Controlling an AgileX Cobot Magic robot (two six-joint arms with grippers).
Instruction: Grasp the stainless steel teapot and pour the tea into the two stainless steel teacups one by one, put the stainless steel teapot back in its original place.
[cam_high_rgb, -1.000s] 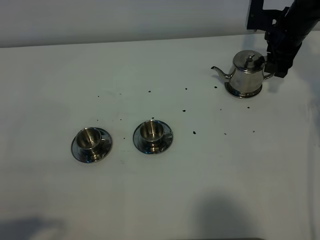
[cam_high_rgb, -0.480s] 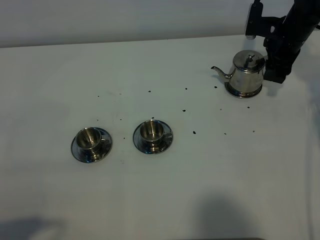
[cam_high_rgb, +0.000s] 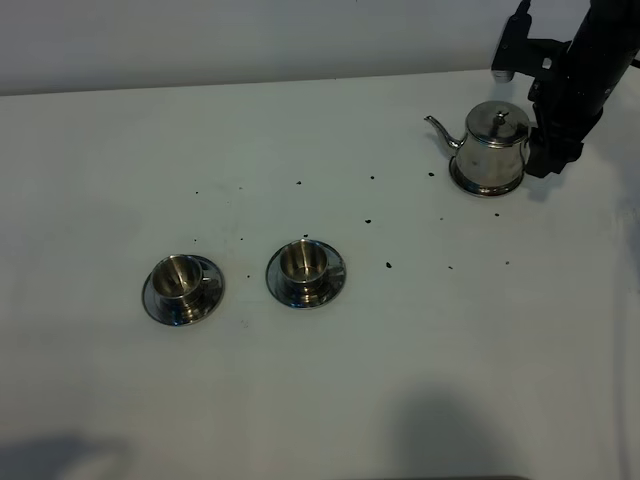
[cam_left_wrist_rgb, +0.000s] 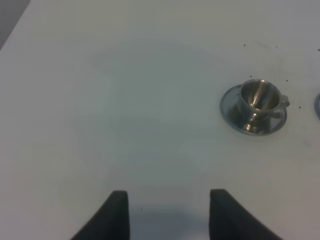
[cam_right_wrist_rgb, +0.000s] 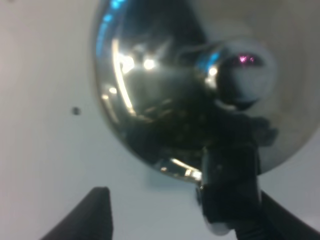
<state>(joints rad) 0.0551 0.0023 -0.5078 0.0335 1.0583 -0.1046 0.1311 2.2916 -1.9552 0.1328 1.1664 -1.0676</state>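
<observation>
Jaws wide and empty, the right gripper (cam_high_rgb: 549, 155) bracketed the handle side of the stainless steel teapot (cam_high_rgb: 492, 148) on its coaster disc (cam_high_rgb: 486, 189), apparently lined up for gripping, while the left gripper (cam_left_wrist_rgb: 169, 215) hung open.

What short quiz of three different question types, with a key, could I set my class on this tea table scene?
1. True or false: both teacups stand upright.
2. In the high view, the teapot points its spout: A) left, B) right, C) at the camera.
3. Which gripper is beside the teapot's handle?

Key: 1 true; 2 A; 3 the right gripper.
</observation>
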